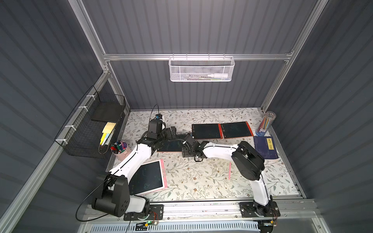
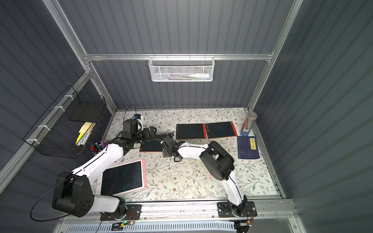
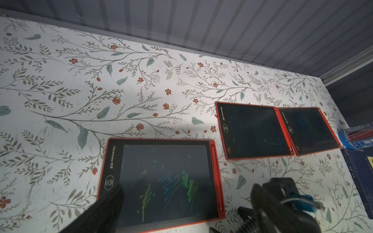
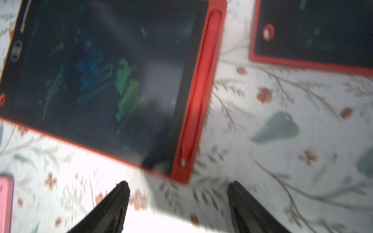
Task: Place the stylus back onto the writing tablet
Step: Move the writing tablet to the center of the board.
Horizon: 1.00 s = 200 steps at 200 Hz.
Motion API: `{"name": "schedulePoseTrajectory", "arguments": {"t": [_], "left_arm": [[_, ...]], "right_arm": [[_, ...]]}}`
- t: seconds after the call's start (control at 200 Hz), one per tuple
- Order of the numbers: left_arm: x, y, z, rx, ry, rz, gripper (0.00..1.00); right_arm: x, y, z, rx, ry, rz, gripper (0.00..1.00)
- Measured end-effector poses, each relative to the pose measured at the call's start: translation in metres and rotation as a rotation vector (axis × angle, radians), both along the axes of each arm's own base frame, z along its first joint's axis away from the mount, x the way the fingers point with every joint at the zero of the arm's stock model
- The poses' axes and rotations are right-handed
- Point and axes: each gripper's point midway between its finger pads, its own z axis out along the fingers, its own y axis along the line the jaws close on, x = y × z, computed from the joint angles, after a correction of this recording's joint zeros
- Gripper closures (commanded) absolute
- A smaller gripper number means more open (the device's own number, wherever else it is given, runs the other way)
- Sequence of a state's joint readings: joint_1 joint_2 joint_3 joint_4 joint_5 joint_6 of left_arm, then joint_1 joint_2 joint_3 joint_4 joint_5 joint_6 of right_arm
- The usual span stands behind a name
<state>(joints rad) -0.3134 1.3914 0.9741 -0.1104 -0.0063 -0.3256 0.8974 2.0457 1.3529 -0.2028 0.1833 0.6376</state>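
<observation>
White, flower-printed tabletop (image 1: 201,181) carries the red tablet (image 3: 161,181) left of centre. My left gripper (image 1: 173,131) gapes wide, empty. The right gripper (image 4: 177,185) hangs off the tablet's corner, jaws well apart, empty. With the stylus (image 4: 201,80) apparently seated along the tablet's edge, I'd lift straight up, brushing nothing.

The left arm (image 2: 105,159) and right arm (image 2: 191,150) meet over a red writing tablet (image 2: 151,146) just beyond the pink tablet (image 2: 123,177); farther from it lie two red tablets (image 2: 190,131) and a blue book (image 2: 247,147).
</observation>
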Motion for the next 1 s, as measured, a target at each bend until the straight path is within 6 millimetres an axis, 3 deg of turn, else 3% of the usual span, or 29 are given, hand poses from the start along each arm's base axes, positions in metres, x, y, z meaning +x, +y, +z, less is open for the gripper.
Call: {"name": "schedulePoseTrajectory", "arguments": {"t": [0.24, 0.47, 0.625, 0.82, 1.001], "left_arm": [[-0.009, 0.003, -0.023, 0.028, 0.061, -0.008, 0.01], [-0.033, 0.007, -0.07, 0.069, 0.197, -0.021, 0.01], [-0.044, -0.003, -0.078, 0.082, 0.23, -0.031, 0.01], [-0.066, -0.032, -0.107, 0.109, 0.307, -0.077, 0.01], [-0.076, -0.031, -0.121, 0.125, 0.36, -0.054, 0.01]], "right_arm": [[-0.024, -0.027, 0.048, 0.108, -0.048, 0.072, 0.11], [-0.042, -0.062, 0.091, 0.178, -0.105, 0.076, 0.01], [-0.045, -0.086, 0.117, 0.228, -0.141, 0.05, 0.01], [-0.048, -0.106, 0.143, 0.268, -0.191, 0.029, 0.01], [-0.052, -0.127, 0.151, 0.274, -0.212, 0.002, 0.01]]}}
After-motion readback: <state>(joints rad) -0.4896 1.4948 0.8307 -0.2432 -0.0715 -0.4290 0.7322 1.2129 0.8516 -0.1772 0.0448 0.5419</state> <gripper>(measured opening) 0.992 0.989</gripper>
